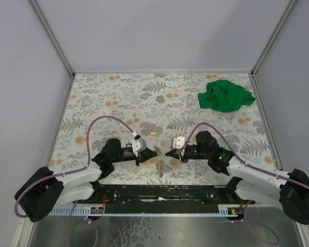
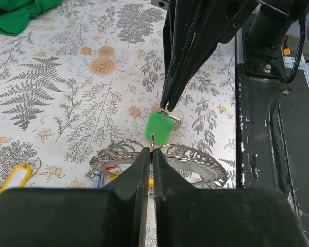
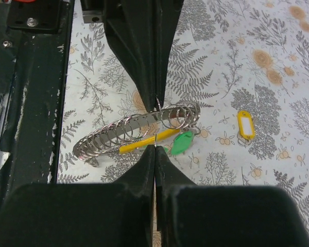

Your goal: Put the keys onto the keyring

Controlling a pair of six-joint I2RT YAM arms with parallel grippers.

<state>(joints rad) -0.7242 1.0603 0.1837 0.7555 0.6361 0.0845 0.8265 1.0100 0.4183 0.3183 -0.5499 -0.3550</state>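
Green key being threaded, yellow key left.
The right (image 3: 155, 149) gripper pinches the green key's (image 2: 158, 128) ring, the left a loop of the keyring (image 3: 139, 128); yellow key (image 3: 245, 124) lies at its 3 o'clock.

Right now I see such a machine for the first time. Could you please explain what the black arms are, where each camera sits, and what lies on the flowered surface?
These are two robot arms, each ending in a two-finger gripper. One picture looks down from above. The other two come from cameras on the wrists. On the flower-patterned table lie a crumpled green cloth, a small key with a yellow plastic tag and a silvery metal keyring made of many wire loops. The left gripper is shut and seems to pinch one loop of it. The right gripper is shut at the small ring of a key with a green plastic tag.
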